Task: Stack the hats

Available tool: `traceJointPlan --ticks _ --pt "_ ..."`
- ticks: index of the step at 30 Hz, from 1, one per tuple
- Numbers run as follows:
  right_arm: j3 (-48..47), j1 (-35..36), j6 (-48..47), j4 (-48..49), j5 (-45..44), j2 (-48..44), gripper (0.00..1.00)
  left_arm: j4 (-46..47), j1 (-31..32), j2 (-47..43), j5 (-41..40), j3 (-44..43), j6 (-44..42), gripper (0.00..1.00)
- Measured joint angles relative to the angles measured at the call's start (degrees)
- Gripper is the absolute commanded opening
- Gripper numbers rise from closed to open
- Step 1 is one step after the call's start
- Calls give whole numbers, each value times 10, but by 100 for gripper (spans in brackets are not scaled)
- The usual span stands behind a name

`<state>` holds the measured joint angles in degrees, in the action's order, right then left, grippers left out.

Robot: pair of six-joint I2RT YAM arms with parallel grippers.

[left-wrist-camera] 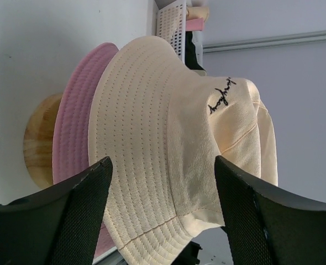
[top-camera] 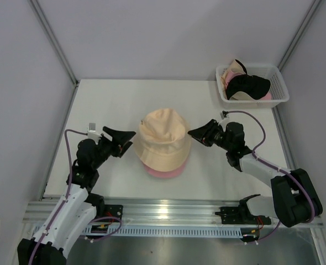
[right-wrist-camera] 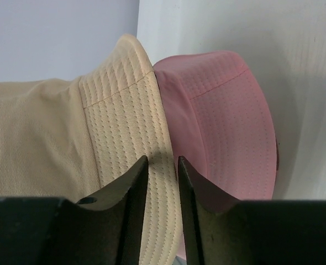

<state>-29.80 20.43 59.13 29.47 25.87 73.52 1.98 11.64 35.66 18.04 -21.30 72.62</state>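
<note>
The peach hat sits in the middle of the table, pulled down over a pink hat. Only the pink brim shows beneath it, along the near edge. The left wrist view shows both hats resting on a wooden stand, which peeks out beyond the pink brim. The peach hat carries a small line of black script stitched on its crown.

The left hand is just beside the left side of the peach hat. Its fingers are spread wide and touch nothing, and the hat fills the gap between them in the left wrist view.

The right hand is at the hat's right edge. Its fingers are drawn almost together, leaving a narrow slit. The peach brim shows through that slit, but I cannot tell whether the brim is pinched or lies just past the tips.

At the far right corner stands a white basket, well apart from the stack. In it lies a black hat on top of a pale hat, with a strip of pink fabric at the near side.
</note>
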Motion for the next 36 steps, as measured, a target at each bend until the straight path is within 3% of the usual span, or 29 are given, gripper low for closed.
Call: traceJointPlan --ticks 2,4,5,7,11,19,31,35,36 --pt "0 1 0 0 0 0 36 -5 0 0 -1 0 -1 78" --pt "0 3 0 0 -1 0 33 -18 0 -4 -8 0 -2 78" --pt "0 4 0 0 -1 0 27 -27 0 -7 -13 0 -2 77" --pt "0 5 -2 0 -1 0 17 -33 0 -14 -21 9 -2 66" --pt "0 7 -2 0 -4 1 0 -34 0 -5 -23 25 7 63" --pt "2 9 -1 0 -10 2 0 -29 0 36 -23 26 9 62" --pt "11 12 2 0 -12 2 0 33 2 69 -3 34 19 20" --pt "15 12 2 -1 -14 2 0 47 10 82 1 31 19 1" --pt "15 13 2 -2 -14 2 0 50 12 84 2 31 19 1"
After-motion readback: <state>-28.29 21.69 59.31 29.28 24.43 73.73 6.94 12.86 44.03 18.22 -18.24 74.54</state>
